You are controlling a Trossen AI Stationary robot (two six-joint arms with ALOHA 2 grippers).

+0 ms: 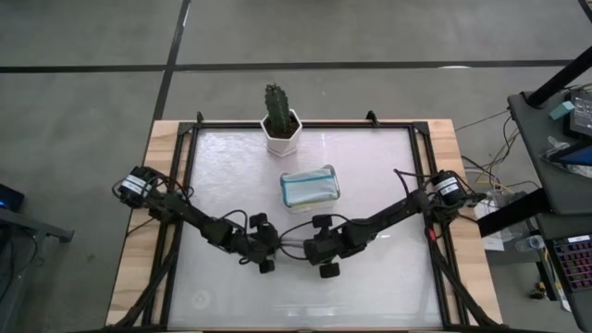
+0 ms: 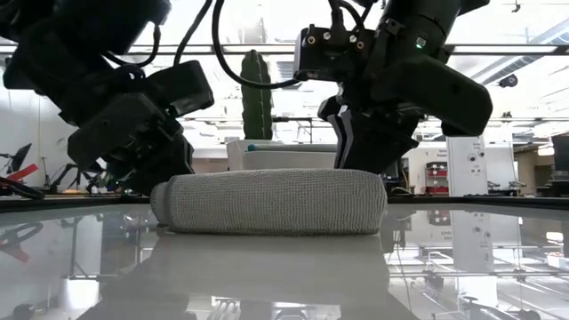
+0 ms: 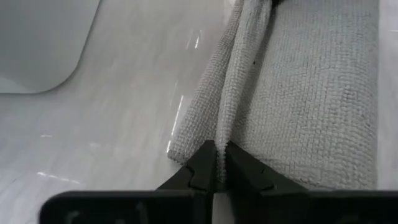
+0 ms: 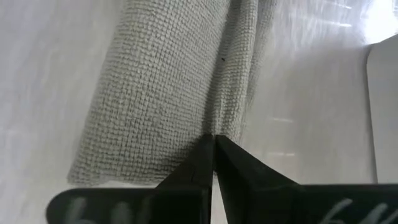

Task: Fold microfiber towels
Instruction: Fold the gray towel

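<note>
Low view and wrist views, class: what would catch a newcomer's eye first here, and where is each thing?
First comes the grey towel, folded into a thick pad on the table's middle, near the front. The left gripper and the right gripper each pinch its layered edge, one at each end. Behind, a potted cactus stands at the far edge, with the white tray holding a teal towel before it.

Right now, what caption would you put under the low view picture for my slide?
Both robot hands, left and right, pinch the far edge of a folded grey towel on the table.
</note>
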